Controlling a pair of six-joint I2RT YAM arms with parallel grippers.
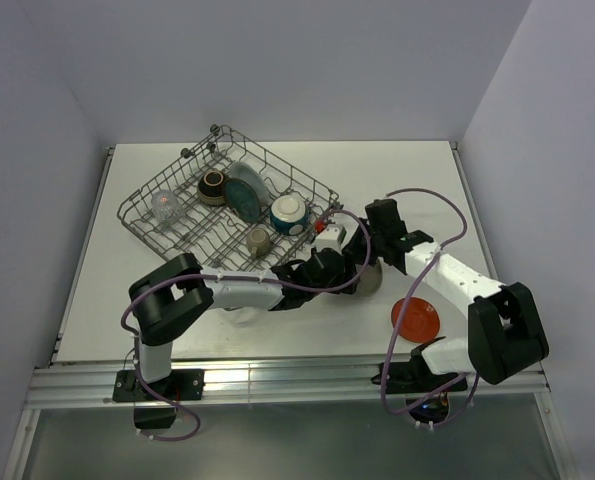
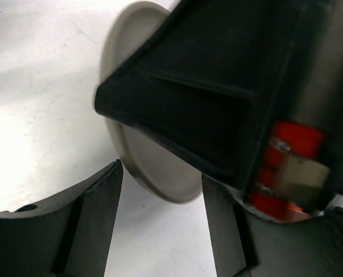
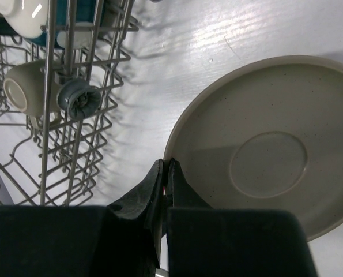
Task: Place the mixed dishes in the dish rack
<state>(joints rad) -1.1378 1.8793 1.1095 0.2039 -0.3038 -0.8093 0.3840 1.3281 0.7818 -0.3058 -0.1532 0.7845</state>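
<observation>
Plate (image 3: 268, 156) (round, speckled) beside wire rack (image 3: 79, 99)

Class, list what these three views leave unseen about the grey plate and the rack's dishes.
1. Right wrist view: fingers of the right gripper cover the grey plate's near rim; the frame cuts its right edge.
2. Left wrist view: that gripper, blurred, hides the plate's right half.
3. Top view: both arms cover most of the plate; the clear glass in the dish rack is too small to judge.
</observation>
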